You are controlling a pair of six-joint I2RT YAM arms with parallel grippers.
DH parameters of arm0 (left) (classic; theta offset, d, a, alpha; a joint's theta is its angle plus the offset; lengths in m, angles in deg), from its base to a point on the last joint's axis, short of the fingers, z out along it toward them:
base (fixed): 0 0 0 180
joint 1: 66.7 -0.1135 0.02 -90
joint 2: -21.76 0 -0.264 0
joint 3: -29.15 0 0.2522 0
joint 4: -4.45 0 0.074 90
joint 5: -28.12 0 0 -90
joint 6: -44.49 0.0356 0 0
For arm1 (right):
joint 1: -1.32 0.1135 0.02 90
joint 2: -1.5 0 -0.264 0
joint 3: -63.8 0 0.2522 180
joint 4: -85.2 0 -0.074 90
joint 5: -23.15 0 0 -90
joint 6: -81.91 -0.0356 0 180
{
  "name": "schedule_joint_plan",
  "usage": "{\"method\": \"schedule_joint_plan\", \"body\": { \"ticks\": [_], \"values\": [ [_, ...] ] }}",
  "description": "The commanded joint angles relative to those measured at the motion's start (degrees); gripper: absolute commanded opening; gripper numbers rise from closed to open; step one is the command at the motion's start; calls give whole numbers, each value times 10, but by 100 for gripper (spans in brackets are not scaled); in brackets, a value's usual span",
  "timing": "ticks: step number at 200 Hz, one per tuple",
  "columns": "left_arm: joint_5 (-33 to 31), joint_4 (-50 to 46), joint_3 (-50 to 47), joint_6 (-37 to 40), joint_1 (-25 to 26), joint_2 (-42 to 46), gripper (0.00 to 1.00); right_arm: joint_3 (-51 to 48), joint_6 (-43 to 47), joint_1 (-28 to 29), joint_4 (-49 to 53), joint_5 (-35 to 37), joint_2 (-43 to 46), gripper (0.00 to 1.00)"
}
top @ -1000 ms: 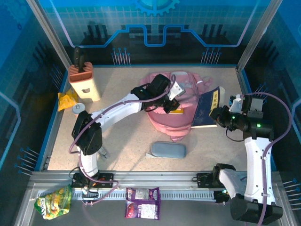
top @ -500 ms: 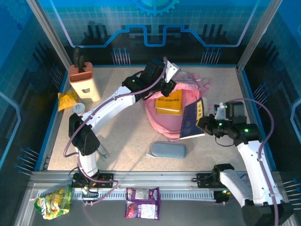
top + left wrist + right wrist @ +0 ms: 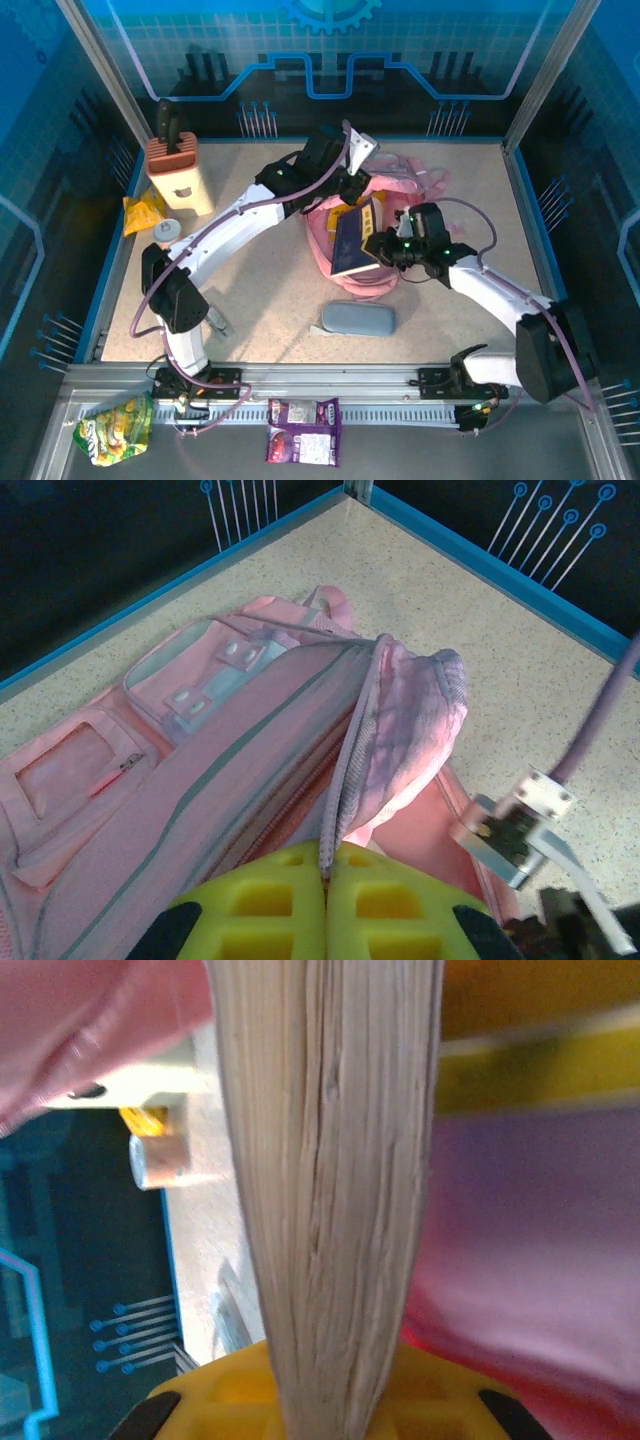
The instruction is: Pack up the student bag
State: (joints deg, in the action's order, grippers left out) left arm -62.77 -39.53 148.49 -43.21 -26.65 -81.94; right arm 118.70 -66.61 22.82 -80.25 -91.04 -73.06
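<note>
student bag point(image 3: 322, 238): pink fabric backpack, mid-table, mouth upward. Judged soft, floppy and light; it sags unless the rim is held, so the zip edge is the place to take hold. No readable label

dark blue book point(image 3: 350, 245): stiff, standing at the bag's mouth; cover lettering illegible

left gripper point(image 3: 325, 875): pinched tight on the bag's zip edge

right gripper point(image 3: 330, 1390): clamped on the book's page edge

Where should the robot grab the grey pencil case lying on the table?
Across its narrow middle, coming straight down from above. The grey pencil case lies flat on the table, long side running left to right, apart from the pink backpack, so its short width should probably fit a grip.
</note>
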Motion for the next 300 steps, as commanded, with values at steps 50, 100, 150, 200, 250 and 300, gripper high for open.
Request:
{"method": "schedule_joint_plan", "body": {
  "ticks": [50,100,150,200,250,300],
  "values": [
    [-8,49,-11,-23,-2,65,0,26,-48,-13,-207,64,-128,28],
    [-13,48,-12,-22,-2,65,0,39,10,-9,-67,119,-99,58],
    [-11,55,-14,-27,-3,65,0,-9,82,-4,99,170,29,70],
    [-2,58,-6,-33,-3,64,0,-41,46,86,88,194,19,44],
    [5,39,6,-39,-3,63,0,30,56,118,26,240,-88,24],
    [8,28,1,-44,-3,69,0,82,85,85,-62,306,-156,19]
  ]
}}
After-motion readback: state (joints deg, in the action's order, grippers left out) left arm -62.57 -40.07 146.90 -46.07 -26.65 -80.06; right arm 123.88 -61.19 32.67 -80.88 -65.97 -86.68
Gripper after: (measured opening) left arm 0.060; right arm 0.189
